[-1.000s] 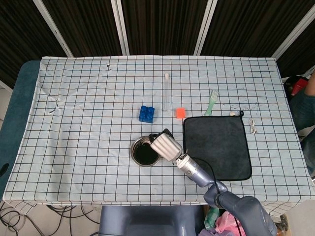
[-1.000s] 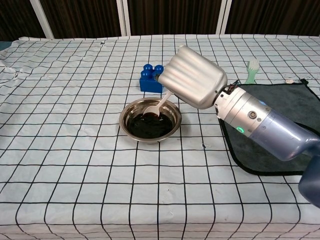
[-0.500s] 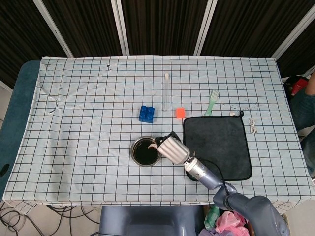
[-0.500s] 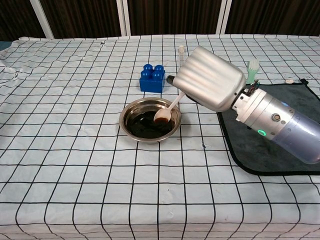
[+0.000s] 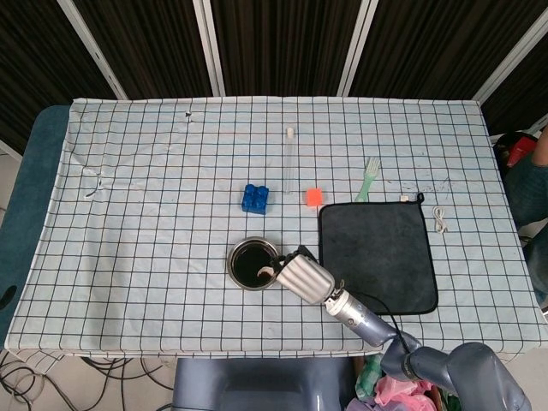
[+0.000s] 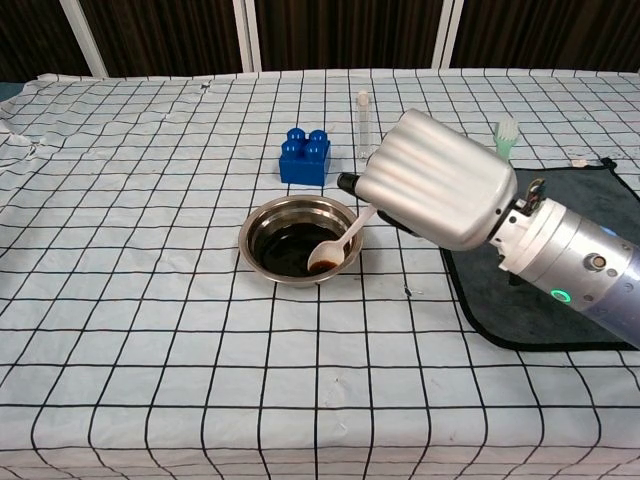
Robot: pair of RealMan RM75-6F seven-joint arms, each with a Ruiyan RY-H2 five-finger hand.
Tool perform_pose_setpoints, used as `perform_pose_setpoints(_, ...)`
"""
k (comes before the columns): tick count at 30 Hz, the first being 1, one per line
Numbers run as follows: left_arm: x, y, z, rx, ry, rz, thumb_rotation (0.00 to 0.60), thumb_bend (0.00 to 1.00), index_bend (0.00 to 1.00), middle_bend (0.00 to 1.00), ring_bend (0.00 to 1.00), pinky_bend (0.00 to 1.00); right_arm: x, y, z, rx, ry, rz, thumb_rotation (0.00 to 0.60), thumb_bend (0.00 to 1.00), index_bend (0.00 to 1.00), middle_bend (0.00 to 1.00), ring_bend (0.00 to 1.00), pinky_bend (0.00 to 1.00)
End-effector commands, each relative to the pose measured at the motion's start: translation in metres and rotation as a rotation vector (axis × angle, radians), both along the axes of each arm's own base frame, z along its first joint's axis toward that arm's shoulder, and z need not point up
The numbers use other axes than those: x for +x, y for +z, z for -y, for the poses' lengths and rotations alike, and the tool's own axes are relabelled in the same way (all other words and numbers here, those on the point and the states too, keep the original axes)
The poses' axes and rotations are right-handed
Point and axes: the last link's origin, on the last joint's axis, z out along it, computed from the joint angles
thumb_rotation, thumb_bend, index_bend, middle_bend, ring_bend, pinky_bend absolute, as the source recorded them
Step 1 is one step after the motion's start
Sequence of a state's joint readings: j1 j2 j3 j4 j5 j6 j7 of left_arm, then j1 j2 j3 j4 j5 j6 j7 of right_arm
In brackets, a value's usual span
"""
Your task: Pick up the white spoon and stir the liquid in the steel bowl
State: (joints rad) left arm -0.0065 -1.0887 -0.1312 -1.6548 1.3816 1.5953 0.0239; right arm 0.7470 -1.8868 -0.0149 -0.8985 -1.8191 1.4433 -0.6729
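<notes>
The steel bowl (image 6: 262, 223) (image 5: 238, 253) holds dark liquid and stands on the checked cloth near the table's front middle. My right hand (image 6: 437, 180) (image 5: 305, 277) hangs just right of the bowl and grips the handle of the white spoon (image 6: 338, 245) (image 5: 268, 272). The spoon slants down to the left, its scoop wet with dark liquid at the bowl's near right side. The handle's end is hidden inside the hand. My left hand shows in neither view.
A blue brick (image 6: 305, 156) (image 5: 254, 198) stands behind the bowl. A clear tube (image 6: 363, 122), an orange cube (image 5: 313, 197) and a green fork (image 6: 505, 137) lie further back. A dark grey cloth (image 5: 377, 255) lies right of the bowl, under my right forearm.
My right hand has drawn back to the right and toward the front edge. The spoon's scoop has swept from the bowl's middle to its near right side.
</notes>
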Motion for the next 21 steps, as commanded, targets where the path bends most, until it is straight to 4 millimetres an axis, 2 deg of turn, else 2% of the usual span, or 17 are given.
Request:
perform_pose_setpoints(1,0.000,0.001,0.000,0.003,-0.001,0.001,0.600,0.19,0.11,0.01,0.00,0.00,0.004,-0.002,-0.003,0.006,0.007,0.006,0.600,0.41,0.75,0.91,1.00,1.00)
perform_pose_setpoints(11,-0.001,0.002,0.000,0.006,0.001,0.003,0.600,0.19,0.11,0.01,0.00,0.00,0.023,-0.013,-0.007,0.040,0.018,0.049,0.600,0.41,0.75,0.91,1.00,1.00)
perform_pose_setpoints(21,-0.001,0.004,0.001,0.014,0.005,0.004,0.600,0.19,0.11,0.01,0.00,0.00,0.039,-0.027,-0.003,0.050,0.025,0.069,0.600,0.41,0.75,0.91,1.00,1.00)
